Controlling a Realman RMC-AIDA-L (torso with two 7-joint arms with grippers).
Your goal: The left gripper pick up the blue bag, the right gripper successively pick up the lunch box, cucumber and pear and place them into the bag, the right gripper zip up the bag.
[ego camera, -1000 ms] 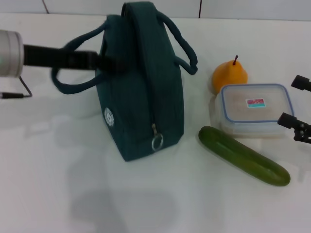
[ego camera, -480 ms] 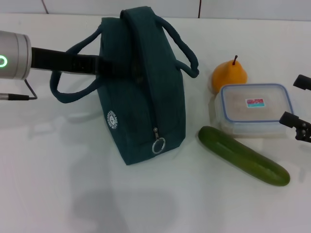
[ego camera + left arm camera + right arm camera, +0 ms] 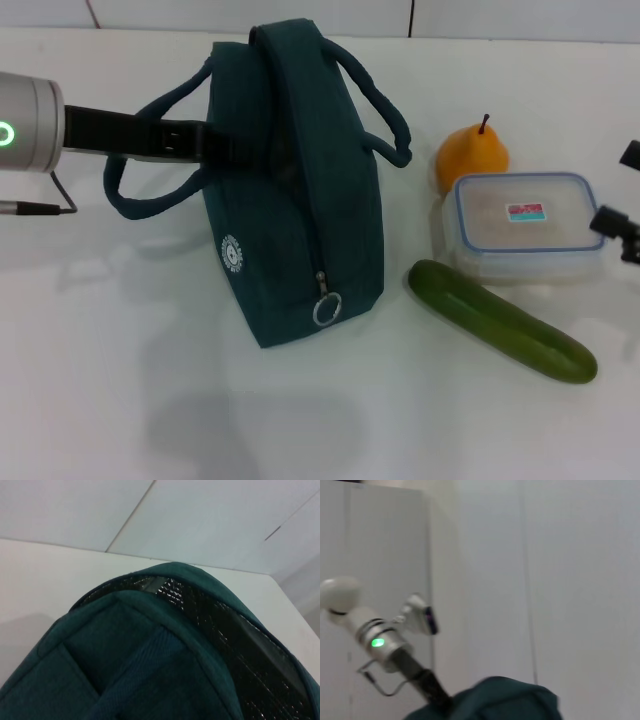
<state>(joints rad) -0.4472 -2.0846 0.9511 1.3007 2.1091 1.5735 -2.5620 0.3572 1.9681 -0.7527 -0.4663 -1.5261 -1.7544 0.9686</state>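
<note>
Head view: my left gripper [image 3: 215, 145] jaws clamp the blue bag [image 3: 295, 200] upright on the bench [image 3: 120, 380]. Next, my right gripper [image 3: 622, 195], jaws apart, must grasp the lunch box [image 3: 525, 225] beside it.

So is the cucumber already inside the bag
No, the cucumber lies on the table in front of the lunch box, to the right of the blue bag.

Left arm — black bar [image 3: 120, 132], silver cylinder [image 3: 28, 124], green ring light.
</note>
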